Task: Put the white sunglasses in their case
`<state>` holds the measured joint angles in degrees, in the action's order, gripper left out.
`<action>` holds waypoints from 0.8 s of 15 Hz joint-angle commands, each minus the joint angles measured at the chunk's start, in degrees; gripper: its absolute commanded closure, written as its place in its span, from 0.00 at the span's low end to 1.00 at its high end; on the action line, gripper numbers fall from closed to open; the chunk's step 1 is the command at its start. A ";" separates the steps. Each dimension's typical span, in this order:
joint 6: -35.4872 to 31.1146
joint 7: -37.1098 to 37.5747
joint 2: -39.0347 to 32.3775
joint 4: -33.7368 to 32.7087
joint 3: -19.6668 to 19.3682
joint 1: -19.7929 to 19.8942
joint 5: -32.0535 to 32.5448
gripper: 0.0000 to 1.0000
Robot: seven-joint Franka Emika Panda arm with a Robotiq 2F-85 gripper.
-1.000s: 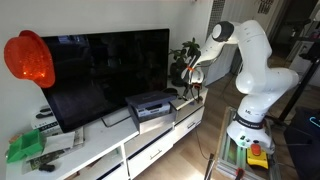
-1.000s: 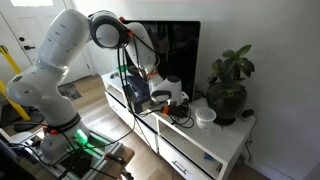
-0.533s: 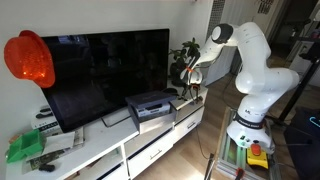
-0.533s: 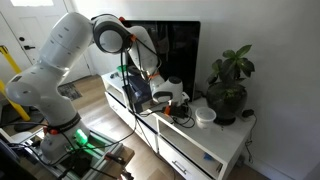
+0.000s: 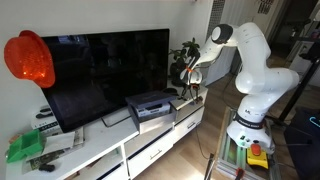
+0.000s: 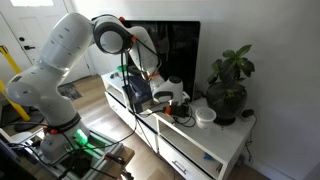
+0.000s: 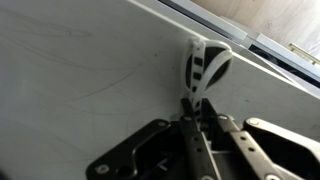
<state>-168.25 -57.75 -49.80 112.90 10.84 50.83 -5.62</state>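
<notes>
Item: one black two-finger gripper (image 7: 197, 110), its fingers pressed together on one pair of white-framed dark-lensed sunglasses (image 7: 205, 65), pinched at what seems to be the frame's lower end and held just over one bare white panel (image 7: 80, 70). The panel lies open to the left, and its far edge runs just beyond the glasses. In the exterior views: one white robot arm (image 5: 250, 60), one black flat television (image 5: 110, 65), one leafy potted plant (image 6: 228, 85) and one white bowl (image 6: 205, 116); only the wrist view resolves the grip.

Glossy white rounded arm (image 5: 256, 62), dark joint rings, black fingers (image 7: 150, 146)
</notes>
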 commanded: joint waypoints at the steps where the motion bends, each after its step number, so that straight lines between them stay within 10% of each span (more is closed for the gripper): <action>1: 1.99 1.76 4.12 3.10 -0.88 -0.92 3.17 0.97; 12: -0.13 1.25 19.77 16.02 -8.83 -12.06 11.45 0.97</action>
<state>-167.15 -57.74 -35.76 124.19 4.75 42.47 3.11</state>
